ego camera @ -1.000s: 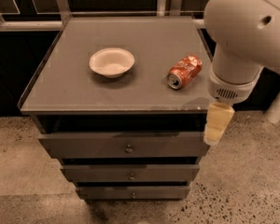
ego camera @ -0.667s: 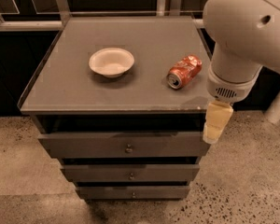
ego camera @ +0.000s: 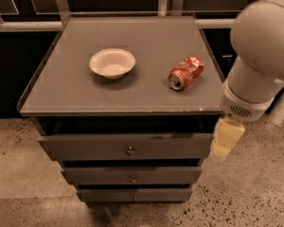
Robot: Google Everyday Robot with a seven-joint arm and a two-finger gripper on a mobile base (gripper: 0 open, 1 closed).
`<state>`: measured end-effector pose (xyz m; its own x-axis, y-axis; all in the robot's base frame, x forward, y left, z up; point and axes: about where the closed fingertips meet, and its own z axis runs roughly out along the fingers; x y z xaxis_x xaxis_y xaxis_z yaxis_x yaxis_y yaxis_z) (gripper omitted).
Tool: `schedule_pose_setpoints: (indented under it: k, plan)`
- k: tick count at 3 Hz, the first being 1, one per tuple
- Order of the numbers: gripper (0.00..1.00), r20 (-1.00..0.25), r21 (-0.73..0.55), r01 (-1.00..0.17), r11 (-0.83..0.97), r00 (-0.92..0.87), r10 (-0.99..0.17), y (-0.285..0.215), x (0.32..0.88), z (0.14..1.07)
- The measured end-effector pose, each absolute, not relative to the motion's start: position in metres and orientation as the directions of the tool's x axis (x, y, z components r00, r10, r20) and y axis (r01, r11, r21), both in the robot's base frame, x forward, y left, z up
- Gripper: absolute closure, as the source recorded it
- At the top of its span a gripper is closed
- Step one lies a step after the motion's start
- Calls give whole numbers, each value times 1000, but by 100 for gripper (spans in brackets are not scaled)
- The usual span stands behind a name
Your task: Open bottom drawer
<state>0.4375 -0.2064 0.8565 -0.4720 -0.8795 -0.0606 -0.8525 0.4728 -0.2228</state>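
The gripper (ego camera: pixel 227 138), a pale yellowish end piece, hangs pointing down from the large white arm (ego camera: pixel 262 56), just off the right front corner of the grey cabinet (ego camera: pixel 132 96). Whether it is spread or pressed together cannot be told; it grips nothing.

Nearest to it, immediately to its left in the view, is the right end of the top drawer (ego camera: pixel 85 147), which stands slightly out from the cabinet, with a dark gap above its front. It is unclear whether gripper and drawer front touch.

Below and to the left of the gripper lies the middle drawer (ego camera: pixel 94 175), with a small knob at centre.

Lower still, well below and to the left of the gripper, is the bottom drawer (ego camera: pixel 109 195), the slimmest front, with its knob (ego camera: pixel 135 197) at centre. The gripper is apart from it.

Above the gripper, on the cabinet top, a red can (ego camera: pixel 186 72) lies on its side. Farther left, the white bowl (ego camera: pixel 112 63) stands upright, apart from the can.
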Motion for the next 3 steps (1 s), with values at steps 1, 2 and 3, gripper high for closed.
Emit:
schedule_pose_setpoints:
  k: [1, 2, 3]
  plan:
    - [0, -175, -95, -826, 556, -535, -826, -208, 391, 802]
    - [0, -278, -10, -778, 628, -601, -749, -197, 358, 741]
    - [0, -277, -10, -779, 627, -601, -750, -197, 358, 742]
